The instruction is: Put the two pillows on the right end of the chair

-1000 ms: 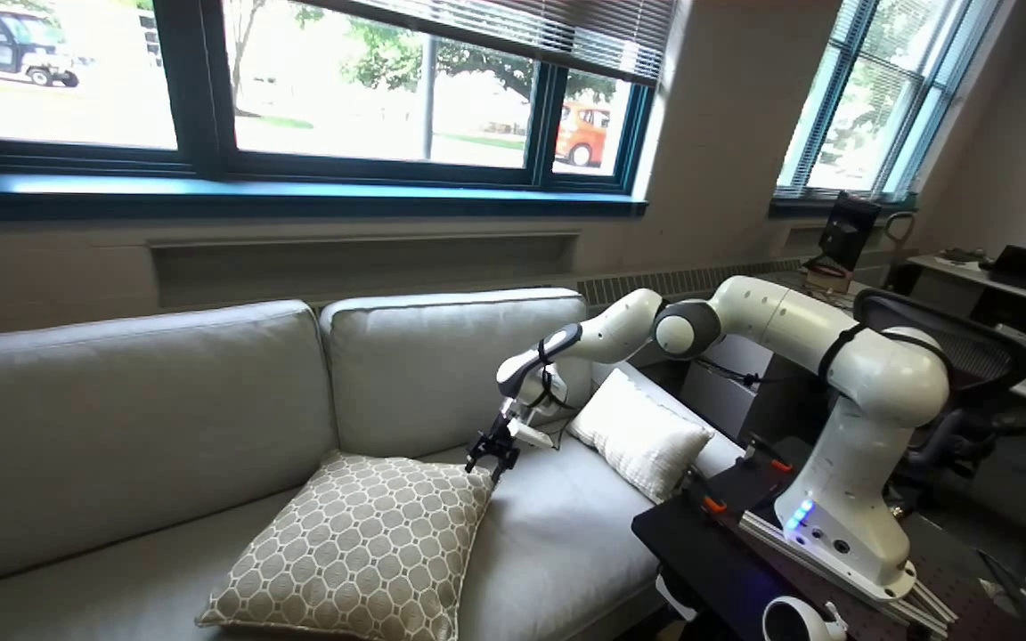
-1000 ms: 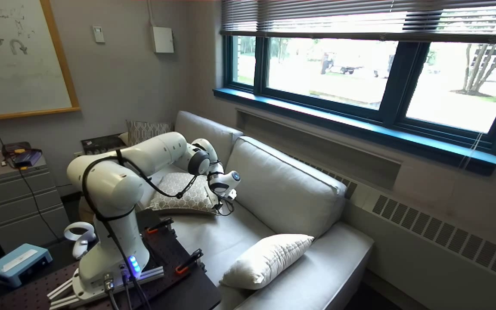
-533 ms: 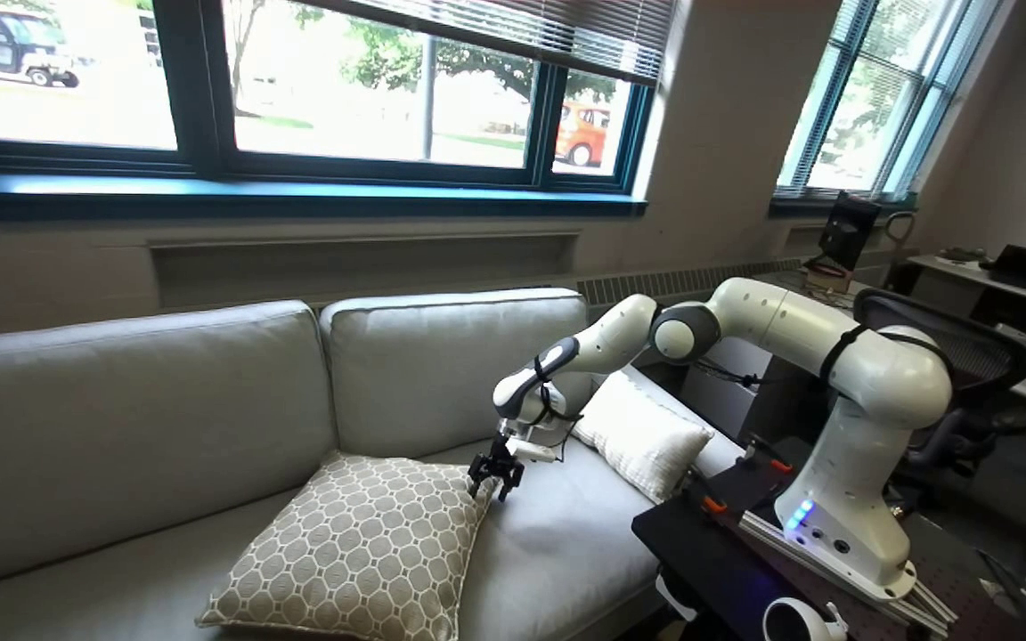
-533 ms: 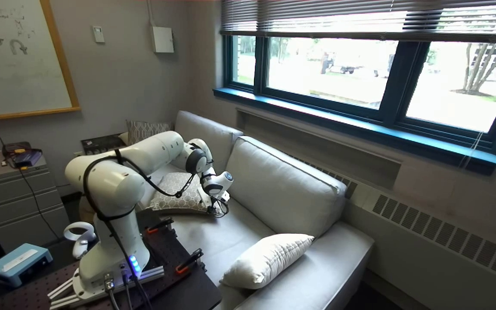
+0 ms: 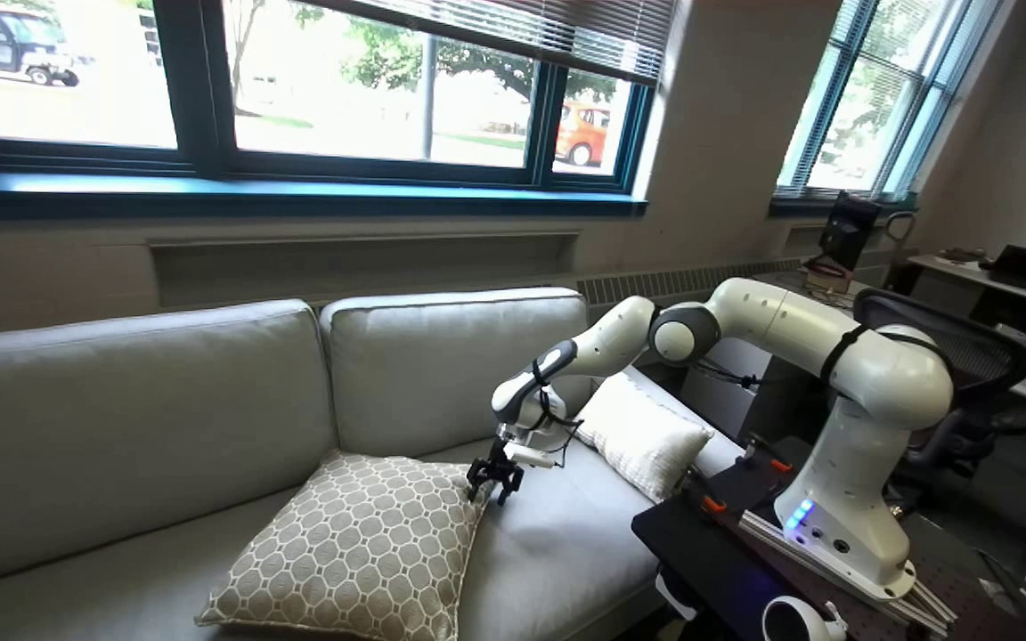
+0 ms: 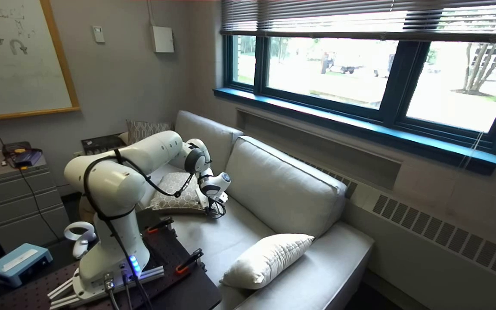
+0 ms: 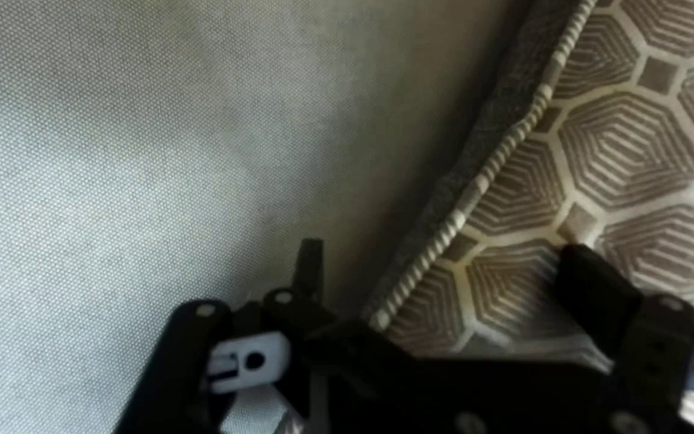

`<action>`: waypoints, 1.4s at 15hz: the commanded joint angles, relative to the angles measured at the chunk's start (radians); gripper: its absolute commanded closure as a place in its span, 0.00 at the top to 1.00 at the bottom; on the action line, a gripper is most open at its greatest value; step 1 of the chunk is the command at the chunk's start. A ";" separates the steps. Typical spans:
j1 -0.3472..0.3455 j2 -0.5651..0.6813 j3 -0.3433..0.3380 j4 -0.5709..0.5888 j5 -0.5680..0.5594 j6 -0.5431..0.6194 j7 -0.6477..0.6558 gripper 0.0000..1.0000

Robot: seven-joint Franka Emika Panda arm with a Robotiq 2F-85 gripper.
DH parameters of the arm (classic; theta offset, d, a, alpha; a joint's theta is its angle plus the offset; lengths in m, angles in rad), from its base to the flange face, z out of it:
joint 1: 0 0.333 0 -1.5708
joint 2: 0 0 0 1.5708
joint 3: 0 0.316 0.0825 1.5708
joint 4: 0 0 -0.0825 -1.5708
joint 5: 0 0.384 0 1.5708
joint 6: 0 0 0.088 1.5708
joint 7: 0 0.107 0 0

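The sofa point(image 5: 121, 552) looks as it did a second ago, while your arm point(image 5: 789, 320) has dipped toward 6 o'clock in an exterior view and nearly settled. The tan pillow point(image 5: 362, 552) has not shifted: it lies on the seat point(image 5: 531, 570), at 8 o'clock from the jaws. The white pillow point(image 5: 642, 436) also lies where it was, against the armrest point(image 6: 330, 267) between 2 and 3 o'clock from them, so you can probably count it placed, leaving the tan one. Your jaws are spread wide and hold nothing; they now straddle the tan pillow's edge near a corner, one finger point(image 7: 594, 295) over the pattern at 4 o'clock in the wrist view, the other over the seat at 7. You can't tell from this whether either touches cloth. It looks like the lead-in to a pinch.

For room, in an exterior view, the back cushion point(image 5: 455, 374) stands at 12 o'clock from the jaws and the worktop point(image 5: 682, 543) between 3 and 4; mind both as you carry. Your lane is the stretch of seat toward the white pillow. The piping point(image 7: 456, 220) runs from 1 to 6 o'clock in the wrist view; a little more depth before you pinch would likely keep that edge from slipping out.
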 commanded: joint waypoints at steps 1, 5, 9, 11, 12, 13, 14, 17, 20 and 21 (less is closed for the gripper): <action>-0.016 0.000 0.022 0.012 0.119 0.087 -0.068 1.00; -0.090 -0.002 0.080 0.028 0.332 0.045 -0.201 1.00; -0.125 -0.003 0.082 0.039 0.588 0.007 -0.320 1.00; -0.124 -0.003 0.061 0.044 0.714 -0.017 -0.381 1.00; -0.117 -0.003 0.046 0.046 0.762 -0.032 -0.403 1.00; -0.107 -0.003 0.027 0.046 0.799 -0.049 -0.418 1.00; -0.097 -0.003 0.009 0.044 0.826 -0.069 -0.428 1.00; -0.068 -0.003 -0.042 0.033 0.855 -0.121 -0.419 1.00; -0.094 -0.003 -0.008 0.014 0.732 -0.109 -0.381 1.00; -0.094 -0.003 -0.008 0.009 0.699 -0.111 -0.366 1.00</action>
